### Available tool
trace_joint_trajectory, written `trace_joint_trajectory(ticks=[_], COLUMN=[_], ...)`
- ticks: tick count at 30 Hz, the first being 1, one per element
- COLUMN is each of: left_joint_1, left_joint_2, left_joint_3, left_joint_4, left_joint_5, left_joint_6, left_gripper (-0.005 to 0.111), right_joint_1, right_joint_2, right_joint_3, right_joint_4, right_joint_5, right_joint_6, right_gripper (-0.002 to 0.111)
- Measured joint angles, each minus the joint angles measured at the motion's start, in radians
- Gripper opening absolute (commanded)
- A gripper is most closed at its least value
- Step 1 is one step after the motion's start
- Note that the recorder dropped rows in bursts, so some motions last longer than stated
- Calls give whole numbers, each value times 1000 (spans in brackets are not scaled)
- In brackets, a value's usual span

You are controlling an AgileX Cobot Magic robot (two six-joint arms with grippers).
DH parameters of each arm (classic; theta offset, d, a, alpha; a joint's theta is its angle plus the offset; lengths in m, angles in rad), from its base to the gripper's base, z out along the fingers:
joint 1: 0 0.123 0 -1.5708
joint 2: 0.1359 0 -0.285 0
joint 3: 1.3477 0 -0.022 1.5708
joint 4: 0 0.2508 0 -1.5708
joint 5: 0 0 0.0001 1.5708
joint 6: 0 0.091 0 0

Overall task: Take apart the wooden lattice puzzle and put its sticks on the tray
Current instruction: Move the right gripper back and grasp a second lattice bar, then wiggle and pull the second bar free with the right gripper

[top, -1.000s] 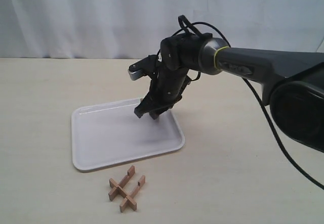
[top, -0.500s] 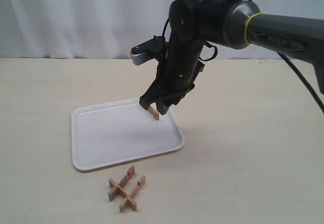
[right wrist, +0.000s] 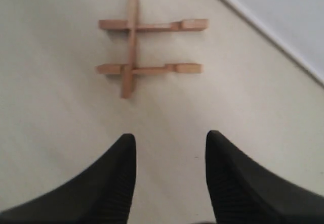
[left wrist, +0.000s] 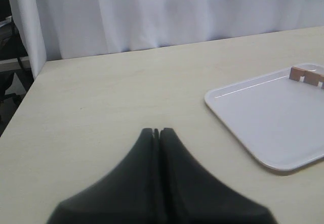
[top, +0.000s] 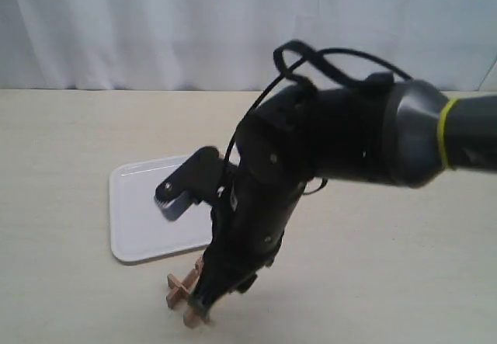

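The wooden lattice puzzle [right wrist: 132, 47] lies on the table just in front of the white tray [top: 136, 204]. It shows three sticks, one crossing two parallel ones. My right gripper [right wrist: 171, 140] hangs open and empty a little short of it. In the exterior view the right gripper [top: 198, 307] is low over the puzzle [top: 178, 286] and hides most of it. One loose stick [left wrist: 306, 76] lies at the far corner of the tray [left wrist: 263, 118]; the exterior view hides it behind the arm. My left gripper [left wrist: 157, 131] is shut with nothing in it, over bare table beside the tray.
The right arm's bulky black wrist [top: 311, 158] reaches over the tray's right side. A white curtain [top: 155, 26] closes off the back of the table. The table's edge [left wrist: 30, 87] shows in the left wrist view.
The right arm has swung from above the tray's far right corner down and forward to the puzzle. The stick it carried now lies on the tray.
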Motion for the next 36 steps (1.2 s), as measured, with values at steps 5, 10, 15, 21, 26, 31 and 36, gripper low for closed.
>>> trace_joint_trajectory(ticks=[5, 10, 15, 21, 26, 31, 36], left_joint_1=[0, 0, 0, 0, 0, 0, 0], left_joint_2=[0, 0, 0, 0, 0, 0, 0], left_joint_3=[0, 0, 0, 0, 0, 0, 0], left_joint_4=[0, 0, 0, 0, 0, 0, 0], left_joint_5=[0, 0, 0, 0, 0, 0, 0], left_joint_6=[0, 0, 0, 0, 0, 0, 0], left_gripper=[0, 0, 0, 0, 0, 0, 0], right_joint_1=[103, 112, 112, 112, 112, 100, 82], right_joint_2=[2, 43, 91, 126, 130, 130, 154], right_joint_3=[92, 99, 99, 99, 99, 99, 99], right_joint_4=[2, 2, -14, -37, -59, -91, -95], right_joint_5=[-115, -185, -235, -267, -302, -309, -316], right_joint_6=[45, 78, 91, 93, 106, 133, 144], right_gripper=[43, 43, 43, 43, 43, 43, 43])
